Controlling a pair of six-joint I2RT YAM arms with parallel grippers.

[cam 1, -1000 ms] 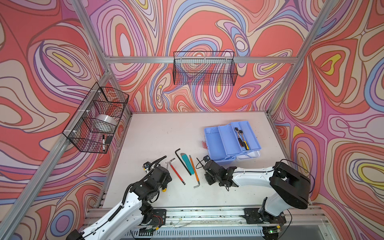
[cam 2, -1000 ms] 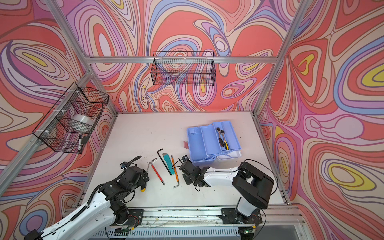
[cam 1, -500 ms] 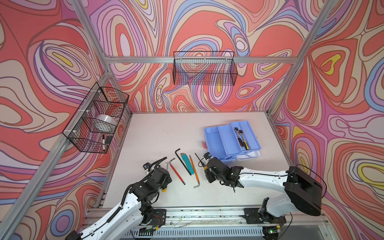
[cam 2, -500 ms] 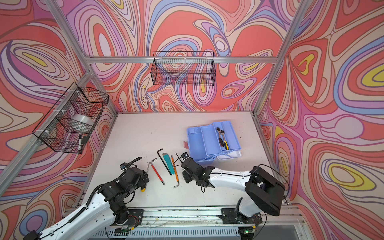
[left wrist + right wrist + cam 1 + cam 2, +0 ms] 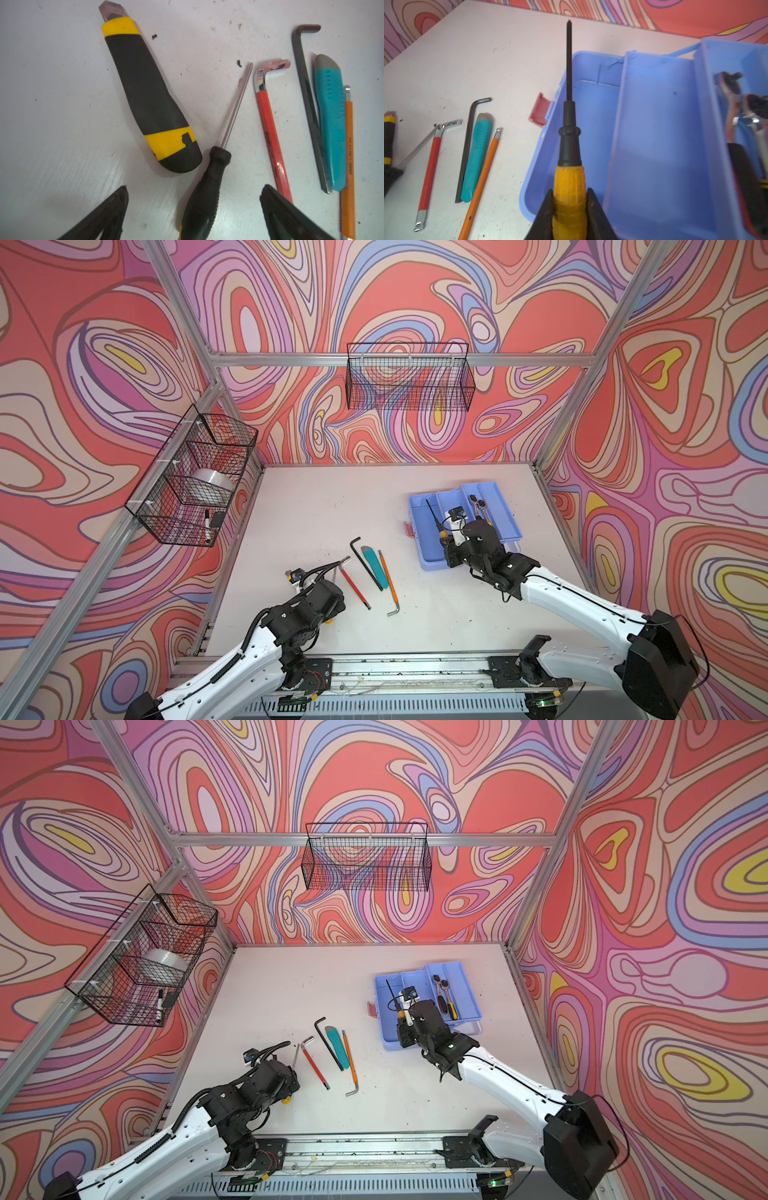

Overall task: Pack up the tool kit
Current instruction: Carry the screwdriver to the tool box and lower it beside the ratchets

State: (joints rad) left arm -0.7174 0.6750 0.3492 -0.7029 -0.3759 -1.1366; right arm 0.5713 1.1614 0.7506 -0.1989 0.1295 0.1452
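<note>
The kit (image 5: 654,124) lies open on the right side of the table (image 5: 332,497), toward the back, in both top views. Its far tray holds a ratchet (image 5: 478,506) (the item beside it is too blurred to name).

The right gripper (image 5: 569,191) is clamped narrow on the handle of the yellow screwdriver (image 5: 569,145). The screwdriver is carried over the kit compartment nearest the loose tools, tip pointing to the back wall.

Step in hand, as judged: stowing this screwdriver. The next move calls for lowering it inside the walls, shaft along the compartment, before the jaws part. A release from height could bounce it over the rim.

Left of the kit, close together on the table, lie the orange key (image 5: 349,155), teal knife (image 5: 330,124), black key (image 5: 307,104) and red key (image 5: 270,133).

The left gripper (image 5: 194,188) stands wide, its jaws either side of the black screwdriver (image 5: 207,182) and not closed on it. The yellow knife (image 5: 149,99) lies just beside it. Seven tools are not yet packed.
</note>
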